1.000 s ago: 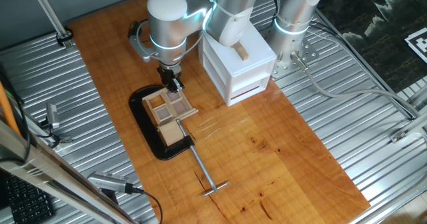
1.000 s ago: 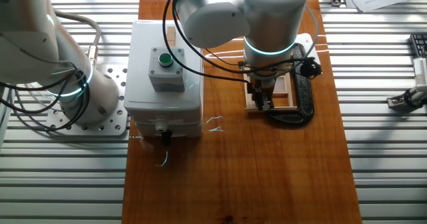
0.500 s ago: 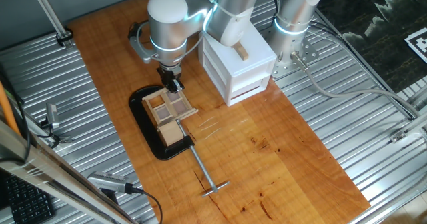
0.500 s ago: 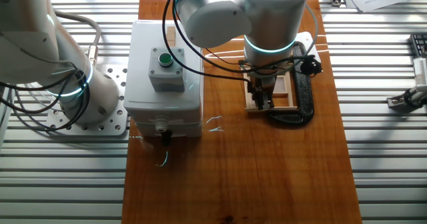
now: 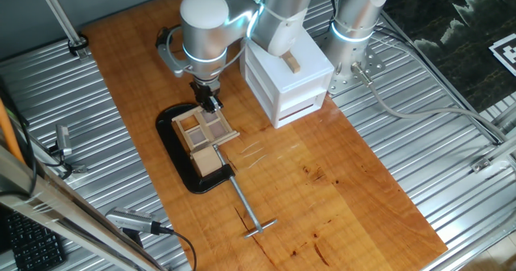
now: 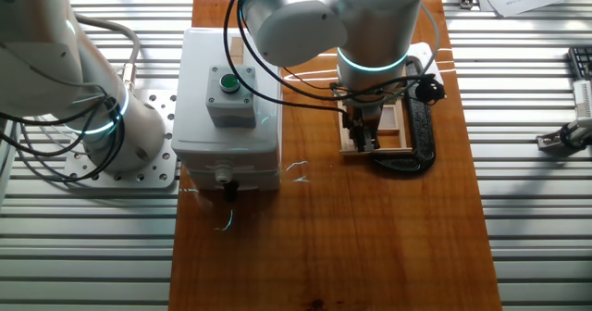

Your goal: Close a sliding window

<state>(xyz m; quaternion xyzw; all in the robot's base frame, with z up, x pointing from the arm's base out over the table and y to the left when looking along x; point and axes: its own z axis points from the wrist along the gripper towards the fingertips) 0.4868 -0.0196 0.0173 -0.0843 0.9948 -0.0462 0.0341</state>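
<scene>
Sliding window lies within a black C-clamp on the wooden tabletop, just beside the white box with green button. Gripper sits low at the frame's edge nearest the arm; fingers appear drawn narrow, but whether they pinch the sash or only press on it — cannot tell.

Risks, as judged:
- fingertip contact looks small; a push off-axis could ride over the grid bars and slip off
- too much downward load could jam the sash in its track or shift the whole frame, since nothing visibly pins it to the table
- wrist passes close to the white box — a sideways sweep may clip it

One fixed view shows the clamp rod and the wooden block at the frame's far end; the other fixed view hides both but shows the green button and the frame square-on
</scene>
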